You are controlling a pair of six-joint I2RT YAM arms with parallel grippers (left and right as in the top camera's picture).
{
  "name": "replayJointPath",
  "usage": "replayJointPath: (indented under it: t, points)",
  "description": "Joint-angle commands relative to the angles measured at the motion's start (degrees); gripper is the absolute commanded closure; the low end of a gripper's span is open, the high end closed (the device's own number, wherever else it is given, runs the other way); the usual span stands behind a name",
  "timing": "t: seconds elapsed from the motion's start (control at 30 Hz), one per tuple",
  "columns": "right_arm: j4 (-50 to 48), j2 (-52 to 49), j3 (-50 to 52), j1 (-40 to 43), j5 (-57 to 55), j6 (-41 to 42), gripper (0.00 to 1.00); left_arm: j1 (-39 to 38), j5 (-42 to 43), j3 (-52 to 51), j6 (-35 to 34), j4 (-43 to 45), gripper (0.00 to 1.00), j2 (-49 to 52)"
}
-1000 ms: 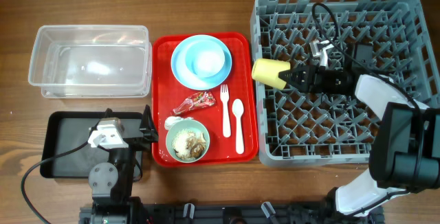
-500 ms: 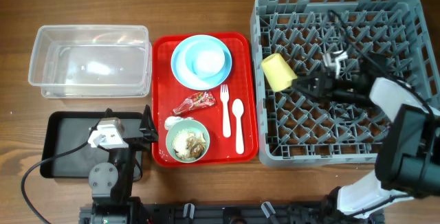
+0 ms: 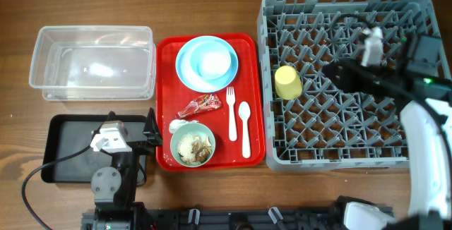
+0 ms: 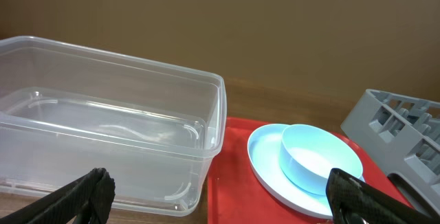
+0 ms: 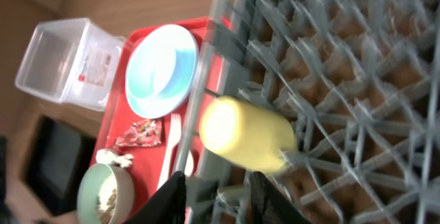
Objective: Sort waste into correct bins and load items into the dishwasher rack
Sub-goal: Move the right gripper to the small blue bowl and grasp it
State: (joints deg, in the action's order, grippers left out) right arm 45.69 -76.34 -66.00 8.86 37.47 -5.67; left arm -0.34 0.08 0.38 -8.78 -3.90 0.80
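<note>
We see one yellow cup [image 3: 288, 82] among the pegs near the left edge of the grey rack [image 3: 332, 128]. Its long axis is near vertical, and we cannot tell which end is up. The right gripper [image 3: 340, 70] reaches leftward over the rack, apart from the cup, fingers spread and empty. The left gripper [image 3: 150, 132] gapes wide at the black tray's [image 3: 67, 142] right edge. The red tray [image 3: 166, 103] holds one plate [image 3: 185, 68], two bowls, one fork [image 3: 230, 110], spoon [image 3: 245, 128] and wrapper [image 3: 200, 105].

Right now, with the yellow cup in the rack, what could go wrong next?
1. The yellow cup seems to lie tilted on the pegs of the rack, close to the open right pincer. A careless move could knock it loose.
2. The green bowl holds leftovers. Loading it before emptying would dirty the rack.
</note>
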Motion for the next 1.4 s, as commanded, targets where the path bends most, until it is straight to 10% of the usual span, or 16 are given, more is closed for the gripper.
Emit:
replayJointPath:
  t: [0.0, 0.33, 0.63, 0.77, 1.1, 1.37]
  points:
    - [-2.16, 0.96, -5.66, -17.03, -18.88, 1.31, 0.56, -0.15, 0.50, -0.04, 1.09, -0.44, 0.00, -0.42]
    - [-29.64, -25.14, -6.23, -51.08, -45.62, -6.97, 0.46, -0.15, 0.50, -0.04, 1.09, -0.44, 0.00, -0.42]
    - [-39.32, -38.64, -6.23, -51.39, -43.45, -7.85, 0.45, -0.15, 0.50, -0.04, 1.09, -0.44, 0.00, -0.42]
    - [-39.26, -39.10, -6.21, -51.28, -43.47, -7.65, 0.70, -0.15, 0.50, -0.04, 1.09, -0.44, 0.00, -0.42]
    - [-36.89, -38.99, -6.23, -51.28, -43.34, -6.69, 0.96, -0.15, 0.50, -0.04, 1.09, -0.44, 0.00, -0.42]
    - [-35.71, -22.01, -14.14, -50.47, -41.38, 2.49, 0.96, -0.15, 0.50, -0.04, 1.09, -0.44, 0.00, -0.42]
